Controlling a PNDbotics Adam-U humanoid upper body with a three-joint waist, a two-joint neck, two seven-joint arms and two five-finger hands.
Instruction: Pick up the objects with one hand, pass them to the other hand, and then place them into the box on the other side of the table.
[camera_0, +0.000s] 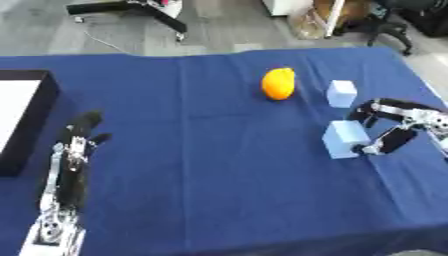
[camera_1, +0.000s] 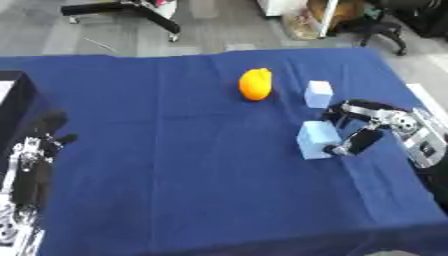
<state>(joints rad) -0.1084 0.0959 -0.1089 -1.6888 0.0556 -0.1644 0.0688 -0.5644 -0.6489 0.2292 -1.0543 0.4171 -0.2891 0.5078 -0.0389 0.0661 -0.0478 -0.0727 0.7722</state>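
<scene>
The right hand (camera_0: 395, 127) reaches in from the right edge of the desk (camera_0: 219, 165) and brackets the nearer pale blue block (camera_0: 343, 139). Its fingers (camera_0: 367, 112) curve over the block's far right corner while the thumb sits low at the near right corner, so the hand is half closed around the block. Whether fingers and thumb actually touch it cannot be told, and the block appears to sit flat on the blue cloth. The hand seems set this way so that fingers and thumb can close on opposite faces and lift the block cleanly, which is probably the first step of the task.

The left hand (camera_0: 80, 137) hovers above the left side of the desk, fingers straight and pointing away from the robot, holding nothing. It waits just beside the box (camera_0: 31, 120), a black-walled container with a pale inside at the left edge, likely so that it can take the handover and drop the block in with a short reach.

The block is a small light blue cube with soft, matte faces, perhaps foam. A second, smaller pale blue block (camera_0: 341, 93) stands just beyond it, and an orange, rounded fruit-like object (camera_0: 279, 84) rests near the middle of the far half, well apart from the box.
</scene>
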